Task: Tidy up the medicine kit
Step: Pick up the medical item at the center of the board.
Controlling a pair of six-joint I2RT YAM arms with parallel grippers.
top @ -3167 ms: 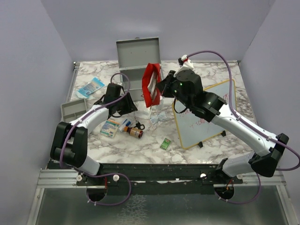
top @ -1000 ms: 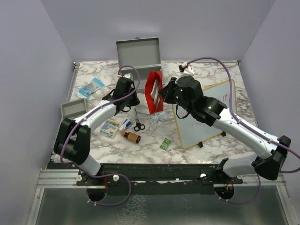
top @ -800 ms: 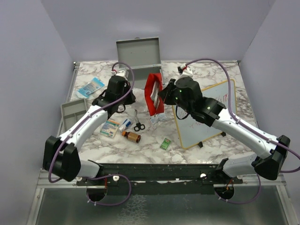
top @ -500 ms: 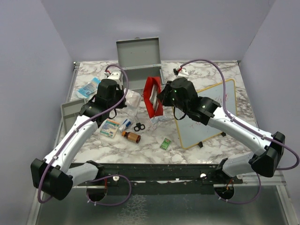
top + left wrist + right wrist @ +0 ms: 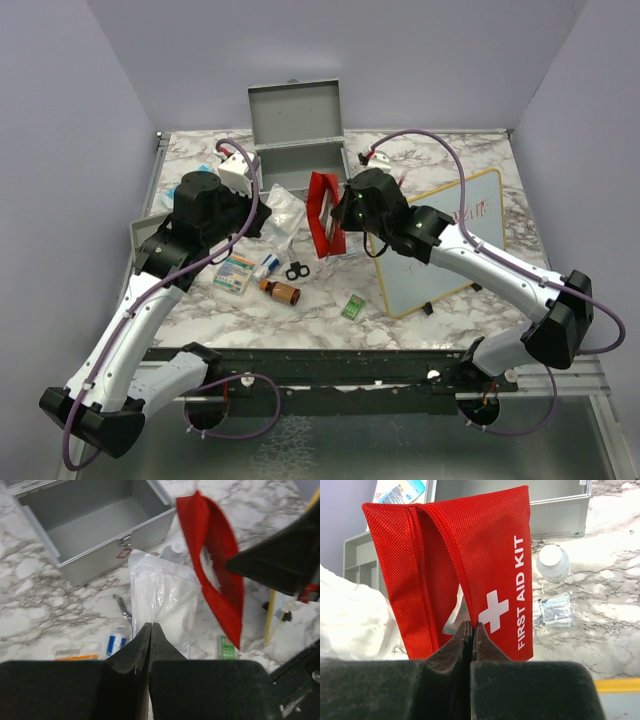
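Left gripper [image 5: 151, 626] lifted its gripped clear packet [image 5: 161, 591] off table, red first-aid pouch [image 5: 487, 555] pinched by right gripper [image 5: 471, 625] | step: likely sorting | next: probably packet into red first-aid pouch

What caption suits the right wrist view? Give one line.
Right jaws shut on the red first aid pouch, open medicine kit behind.

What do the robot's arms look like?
The left arm and right arm have white tube-like links with chunky black joints. A thin purple cable loops along each. The left gripper and right gripper each have two black fingers.
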